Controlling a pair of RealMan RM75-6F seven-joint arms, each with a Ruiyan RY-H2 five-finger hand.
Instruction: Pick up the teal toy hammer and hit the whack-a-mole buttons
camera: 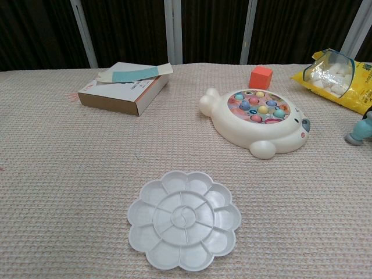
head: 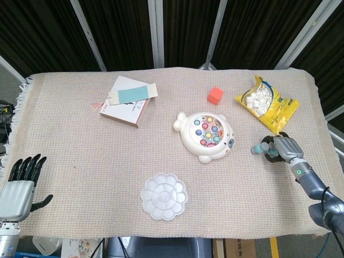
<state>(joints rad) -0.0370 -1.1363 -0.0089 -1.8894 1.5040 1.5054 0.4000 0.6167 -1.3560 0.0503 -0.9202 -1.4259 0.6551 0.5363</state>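
Right hand (head: 284, 148) found at the right edge of the table (head: 75, 145), fingers curled around the handle of the teal toy hammer (head: 262, 148); judged a closing or just-closed grasp, though firmness of hold could not be confirmed from the head view. Hammer head seen poking out to the left of the hand, low over or resting on the woven cloth; contact with the cloth could not be told. In the chest view only the hammer head visible at the far right margin, hand itself cut off.

Left hand (head: 19, 185) noted at the near left corner, fingers apart, holding nothing, well apart from all task items.

Whack-a-mole toy (head: 206, 136) located mid-table, left of the hammer, coloured buttons facing up. Yellow snack bag (head: 267, 105) lying just beyond the right hand. Orange cube (head: 215, 95), cardboard box (head: 126, 101) and white flower-shaped palette (head: 164, 196) also present, none in the direct path.

Recommended for the step in hand: secure the handle fully before lifting; raise straight up to clear the cloth; keep away from the snack bag; carry leftward with the hammer head leading; strike downward squarely onto the buttons, lightly, to avoid shifting the toy.
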